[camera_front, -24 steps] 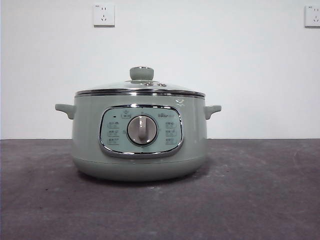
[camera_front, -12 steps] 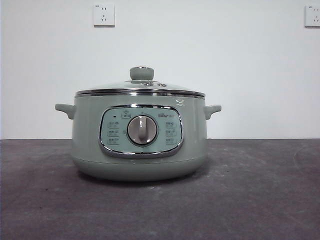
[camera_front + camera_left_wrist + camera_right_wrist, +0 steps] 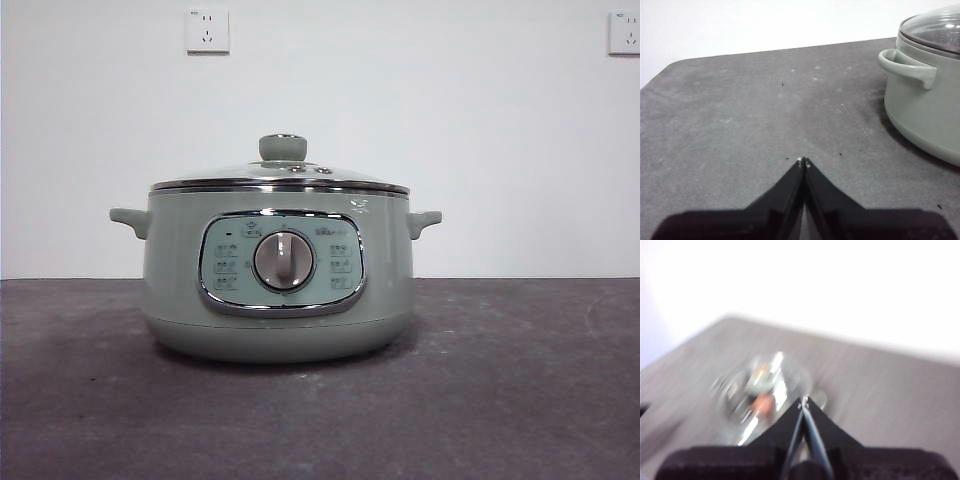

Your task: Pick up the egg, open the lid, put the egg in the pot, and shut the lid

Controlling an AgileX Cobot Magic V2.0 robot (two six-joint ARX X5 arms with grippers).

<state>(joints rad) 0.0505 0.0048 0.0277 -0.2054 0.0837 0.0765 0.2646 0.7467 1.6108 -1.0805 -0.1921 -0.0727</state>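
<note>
The pale green pot (image 3: pixel 280 300) stands mid-table with the glass lid (image 3: pixel 280 178) seated on it, knob (image 3: pixel 283 147) on top. In the left wrist view the pot (image 3: pixel 925 115) and lid (image 3: pixel 935 30) are off to one side, and my left gripper (image 3: pixel 803 161) is shut and empty, low over bare table. The right wrist view is motion-blurred. My right gripper (image 3: pixel 803 400) is shut, above and beside the lid (image 3: pixel 740 385). A reddish-brown blob, the egg (image 3: pixel 762 402), shows inside the lid's outline. Neither arm shows in the front view.
The dark grey table (image 3: pixel 500 400) runs back to a white wall with two sockets (image 3: pixel 207 30) (image 3: pixel 624 32). The pot's side handle (image 3: pixel 907 67) sticks out toward my left gripper's side.
</note>
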